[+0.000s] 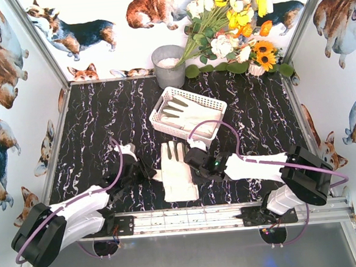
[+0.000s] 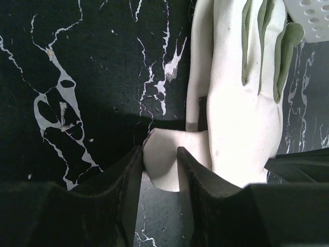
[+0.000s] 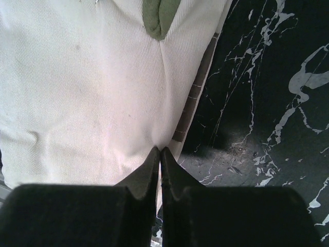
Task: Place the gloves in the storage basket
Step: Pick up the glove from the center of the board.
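The left gripper (image 1: 149, 171) is coming in low at the near side of the surface (image 1: 98, 127), and its jaws are pressing from both sides on a pale fold at the edge of the work glove (image 1: 178, 173). In the left wrist view that fold is filling the gap between the jaws, and the rest of the glove is stretching away ahead of them and to their right, green-grey fingers pointing away.

On the opposite side, the right gripper (image 1: 190, 161) is biting in. Its jaws are all but together, pinching the cream fabric at the glove's edge. The cloth is puckering right at their tips, with the palm spreading ahead and to the left of them and bare dark marble showing to their right.

So the glove is lying flat between the two sets of jaws, gripped at both edges and resting on the surface.

Just beyond the right jaws, the white storage basket (image 1: 195, 97) is sitting at an angle, and the stowed gloves (image 1: 185, 111) are lying inside it, grey fingers showing toward its far-left corner. I cannot count them for sure.

Farther beyond both jaws, against the back wall, the grey bucket (image 1: 169, 70) is standing upright with something white inside, beside the bunch of flowers (image 1: 231, 20).
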{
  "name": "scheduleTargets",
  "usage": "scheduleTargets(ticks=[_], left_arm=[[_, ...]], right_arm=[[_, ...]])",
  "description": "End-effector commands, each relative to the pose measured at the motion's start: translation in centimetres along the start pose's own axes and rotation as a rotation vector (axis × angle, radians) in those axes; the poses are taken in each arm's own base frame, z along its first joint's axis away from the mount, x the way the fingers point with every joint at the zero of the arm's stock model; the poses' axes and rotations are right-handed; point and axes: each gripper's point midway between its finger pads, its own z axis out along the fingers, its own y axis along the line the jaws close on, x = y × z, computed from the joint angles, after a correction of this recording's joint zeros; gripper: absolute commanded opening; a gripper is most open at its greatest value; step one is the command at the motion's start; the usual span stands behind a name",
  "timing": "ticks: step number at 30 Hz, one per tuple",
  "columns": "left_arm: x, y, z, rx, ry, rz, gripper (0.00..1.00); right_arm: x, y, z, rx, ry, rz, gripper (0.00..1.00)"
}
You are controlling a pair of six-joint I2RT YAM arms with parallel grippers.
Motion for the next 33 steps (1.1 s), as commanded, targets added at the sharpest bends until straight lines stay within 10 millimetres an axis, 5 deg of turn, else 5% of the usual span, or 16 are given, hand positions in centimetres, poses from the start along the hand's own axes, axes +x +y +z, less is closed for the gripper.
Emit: scheduleTargets(ticks=[1, 9, 18, 23, 29, 33], left_arm=[[1.7, 0.9, -0.1, -0.017, 0.058, -0.055, 0.29], [0.9, -0.2, -0.5, -0.028, 0.087, -0.017, 0.35], [-4.3, -1.2, -3.8, -0.199, 0.040, 0.145, 0.64], [-6.4, -4.6, -4.8, -0.138, -0.001, 0.152, 0.64], [-5.0, -9.8, -3.4, 0.083, 0.045, 0.093, 0.50], [-4.2, -11.0, -2.0, 0.118, 0.086, 0.104, 0.41]], right_arm=[[-1.2, 0.7, 0.3, -0.029, -0.056, -0.001, 0.00], [-2.0, 0.7, -1.5, -0.033, -0.071, -0.037, 0.02], [-4.8, 0.5, -7.2, -0.068, -0.208, -0.027, 0.44], [-5.2, -0.8, -9.5, -0.106, -0.259, -0.007, 0.55], [-4.6, -1.9, -9.9, -0.216, -0.235, 0.121, 0.59], [-4.3, -1.6, -9.5, -0.270, -0.228, 0.183, 0.59]])
